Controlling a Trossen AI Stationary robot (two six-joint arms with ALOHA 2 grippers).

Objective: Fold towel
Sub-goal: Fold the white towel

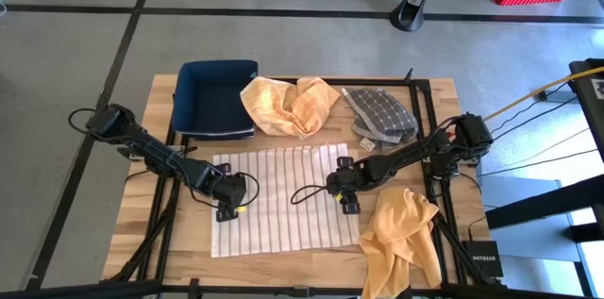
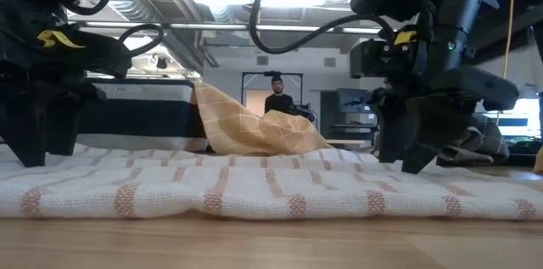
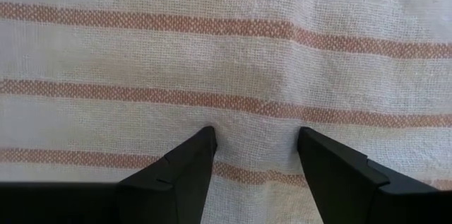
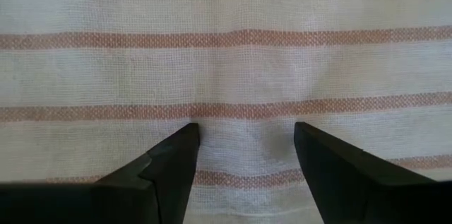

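A white towel with red stripes [image 1: 283, 195] lay spread flat on the wooden desk [image 1: 311, 266]; the left gripper [image 1: 226, 207] stood at its left edge and the right gripper [image 1: 345, 191] at its right edge, each with jaws apart and tips pressed down on the cloth; behind lay a blue tray [image 1: 215, 98], a yellow cloth [image 1: 288, 103] and a grey checked cloth [image 1: 379, 115].

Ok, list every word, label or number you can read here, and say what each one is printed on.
"NETGEAR": on the small black box at the wooden table's right front corner, small but legible.
Yellow tags on the arms in the low view: no text readable.
Red-striped white towel: no print.
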